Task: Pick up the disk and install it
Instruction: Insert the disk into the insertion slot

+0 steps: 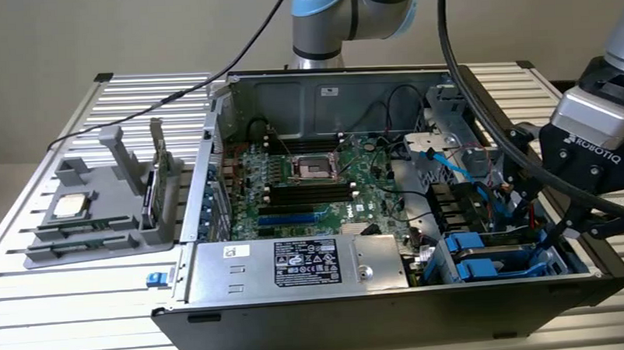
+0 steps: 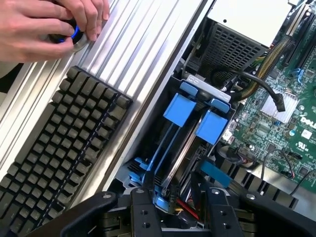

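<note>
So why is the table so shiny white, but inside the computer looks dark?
Wrist view: light bounces off the ribbed metal table as pale glare, and the power supply glows nearly white on top. Exterior view: the computer case walls shade its drive bay, so that corner sits in shadow.

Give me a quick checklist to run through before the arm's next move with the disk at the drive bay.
1. Gripper over the drive bay: ok.
2. Disk in line with the gripper: ok.
3. Hand away from the case, on the knob: ok.
4. Red cable clear of the disk: cannot tell.
5. Disk held firmly: no.
</note>
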Robot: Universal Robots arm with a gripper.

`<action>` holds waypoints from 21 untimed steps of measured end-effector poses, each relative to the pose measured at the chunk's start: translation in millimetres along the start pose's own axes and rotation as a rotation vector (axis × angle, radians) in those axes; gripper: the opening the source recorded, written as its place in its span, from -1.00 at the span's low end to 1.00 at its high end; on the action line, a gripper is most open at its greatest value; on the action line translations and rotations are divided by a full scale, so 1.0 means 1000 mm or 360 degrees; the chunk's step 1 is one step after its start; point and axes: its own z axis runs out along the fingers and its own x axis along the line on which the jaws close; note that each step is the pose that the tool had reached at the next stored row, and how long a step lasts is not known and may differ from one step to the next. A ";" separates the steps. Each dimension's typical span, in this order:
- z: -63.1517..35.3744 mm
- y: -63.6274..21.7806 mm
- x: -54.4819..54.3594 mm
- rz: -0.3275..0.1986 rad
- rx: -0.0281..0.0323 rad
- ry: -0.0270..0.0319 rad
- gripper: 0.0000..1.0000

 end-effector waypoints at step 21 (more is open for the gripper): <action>0.0032 0.0014 0.011 0.0094 0.00362 -0.00858 -0.14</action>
